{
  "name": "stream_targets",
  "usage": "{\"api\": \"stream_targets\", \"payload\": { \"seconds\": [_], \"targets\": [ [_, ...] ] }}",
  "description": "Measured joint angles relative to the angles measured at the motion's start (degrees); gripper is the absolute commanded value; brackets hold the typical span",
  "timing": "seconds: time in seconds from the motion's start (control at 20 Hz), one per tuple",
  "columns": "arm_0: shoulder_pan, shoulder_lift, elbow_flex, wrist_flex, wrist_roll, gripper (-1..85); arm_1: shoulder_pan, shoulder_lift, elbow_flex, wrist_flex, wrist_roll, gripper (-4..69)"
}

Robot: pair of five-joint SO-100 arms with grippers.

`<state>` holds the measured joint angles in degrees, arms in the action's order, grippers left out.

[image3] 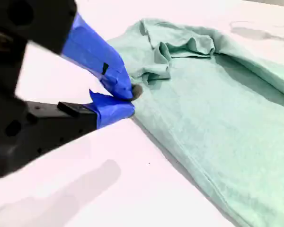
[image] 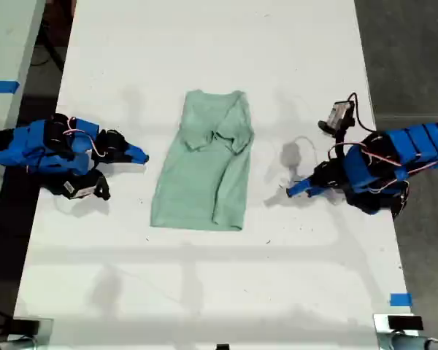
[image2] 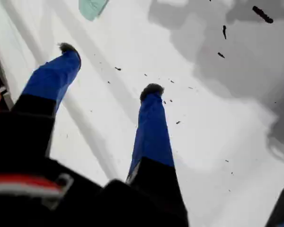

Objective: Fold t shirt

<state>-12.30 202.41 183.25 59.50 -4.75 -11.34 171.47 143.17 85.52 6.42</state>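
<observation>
Two arms sit on the white table [image: 219,292]. On the exterior view's left, my second gripper [image: 140,156] [image3: 128,99] points toward the t shirt [image: 204,175] [image3: 217,104], tips pinched together w/ nothing between them, just short of its edge by the bunched sleeves. The shirt lies mid-table, sleeves folded in, neck toward the far edge. On the exterior view's right, my first gripper [image: 292,191] [image2: 109,68] is spread wide over bare table, apart from the shirt; only a hem corner [image2: 91,7] shows in its wrist view.
</observation>
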Motion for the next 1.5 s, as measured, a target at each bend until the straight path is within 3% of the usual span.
{"api": "stream_targets", "payload": {
  "seconds": [0.25, 0.6, 0.8, 0.95, 1.05, 1.15, 1.3, 1.5],
  "targets": [
    [1.14, 0.0, -2.11, 1.85, -2.55, -0.1, 5.54, 25.4, 14.77, 3.43, -8.17, 11.0],
    [4.13, -0.62, -2.11, 1.85, -5.89, -0.1, 6.5, 28.39, 15.47, 4.13, -8.79, 11.0],
    [9.84, -24.79, -18.9, 0.53, -15.12, -0.1, 6.5, 28.39, 15.47, 4.13, -8.88, 11.0],
    [16.0, -53.35, -39.02, 4.13, -22.15, -0.1, 6.5, 28.39, 15.47, 4.13, -8.88, 11.0],
    [19.25, -62.93, -43.33, 2.99, -23.38, 12.8, 6.5, 28.39, 15.47, 4.13, -9.23, 11.0],
    [21.71, -65.83, -42.8, 0.44, -23.38, 19.5, 6.5, 28.56, 15.47, 4.22, -9.4, 11.2],
    [23.73, -70.93, -41.57, -4.22, -24.08, 24.7, 6.5, 28.74, 15.47, 4.22, -9.58, 11.6],
    [22.41, -75.32, -38.5, -9.58, -21.01, 24.4, 6.5, 28.74, 15.47, 4.22, -9.58, 11.8]
  ]
}}
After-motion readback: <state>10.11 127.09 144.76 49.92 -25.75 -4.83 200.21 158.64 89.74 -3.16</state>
